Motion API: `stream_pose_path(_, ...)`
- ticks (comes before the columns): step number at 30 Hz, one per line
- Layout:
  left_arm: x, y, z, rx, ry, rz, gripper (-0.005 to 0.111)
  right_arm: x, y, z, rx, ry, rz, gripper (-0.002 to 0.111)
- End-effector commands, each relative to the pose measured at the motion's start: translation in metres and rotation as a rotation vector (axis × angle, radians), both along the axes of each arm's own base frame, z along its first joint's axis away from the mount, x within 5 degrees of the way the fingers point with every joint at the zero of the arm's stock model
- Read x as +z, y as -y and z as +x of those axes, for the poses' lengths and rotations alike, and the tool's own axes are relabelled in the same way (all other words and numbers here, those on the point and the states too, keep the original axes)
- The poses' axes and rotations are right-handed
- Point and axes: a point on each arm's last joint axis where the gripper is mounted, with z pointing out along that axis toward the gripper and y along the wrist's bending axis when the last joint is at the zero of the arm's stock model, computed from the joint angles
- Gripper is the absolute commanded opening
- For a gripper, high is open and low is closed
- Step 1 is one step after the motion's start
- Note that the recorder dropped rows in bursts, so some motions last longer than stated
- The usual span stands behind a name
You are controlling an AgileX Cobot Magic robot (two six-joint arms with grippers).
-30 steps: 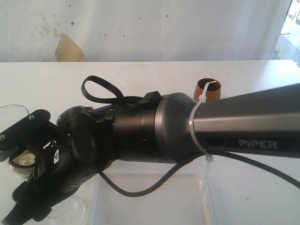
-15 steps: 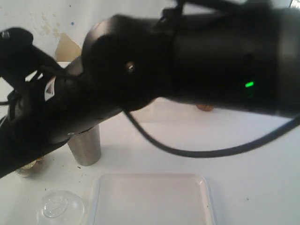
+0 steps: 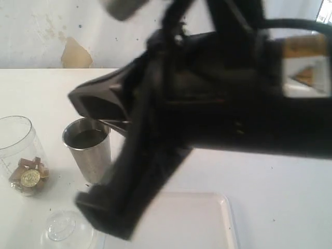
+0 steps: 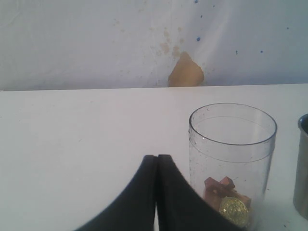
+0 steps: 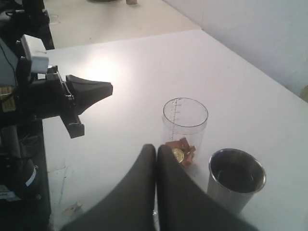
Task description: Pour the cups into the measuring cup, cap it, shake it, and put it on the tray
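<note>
The clear measuring cup (image 3: 15,148) stands uncapped at the far left, with brown wooden bits and a gold coin (image 3: 29,177) at its bottom. To its right stands the steel tumbler (image 3: 88,149), upright, its inside dark. The white tray (image 3: 199,220) lies at the front. A black arm close to the camera hides the wooden cup. My left gripper (image 4: 156,157) is shut and empty, beside the measuring cup (image 4: 233,144). My right gripper (image 5: 156,147) is shut and empty, held above the measuring cup (image 5: 185,120) and the tumbler (image 5: 236,179).
A clear round lid (image 3: 64,229) lies on the table in front of the measuring cup, left of the tray. The big black arm (image 3: 218,98) fills the middle and right of the exterior view. The left arm (image 5: 57,98) reaches in from the table's edge.
The black arm has swung up and across the exterior view. It no longer covers the tumbler and measuring cup. The wooden cup, seen at the back before, is now hidden.
</note>
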Motion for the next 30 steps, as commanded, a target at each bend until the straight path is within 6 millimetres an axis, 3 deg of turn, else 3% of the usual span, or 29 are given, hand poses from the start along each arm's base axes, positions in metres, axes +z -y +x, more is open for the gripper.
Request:
stream_pose_path(1,0.000,0.000,0.000,-0.001,0.015,-0.010,0.000,-0.007,0.032,-0.021,-0.001,0.049,0.036,0.000)
stream_pose_path(6,0.000,0.000,0.000,-0.001,0.015,-0.010,0.000,-0.020,0.065,-0.043,-0.006,0.081,0.084,0.000)
stream_pose_path(13,0.000,0.000,0.000,-0.001,0.015,-0.010,0.000,-0.046,0.094,-0.064,0.009,0.075,0.075,0.000)
stream_pose_path(20,0.000,0.000,0.000,-0.001,0.015,-0.010,0.000,-0.055,0.103,-0.075,0.050,0.018,0.017,0.000)
stream_pose_path(30,0.000,0.000,0.000,-0.001,0.015,-0.010,0.000,-0.054,0.103,-0.074,0.045,0.036,0.019,0.000)
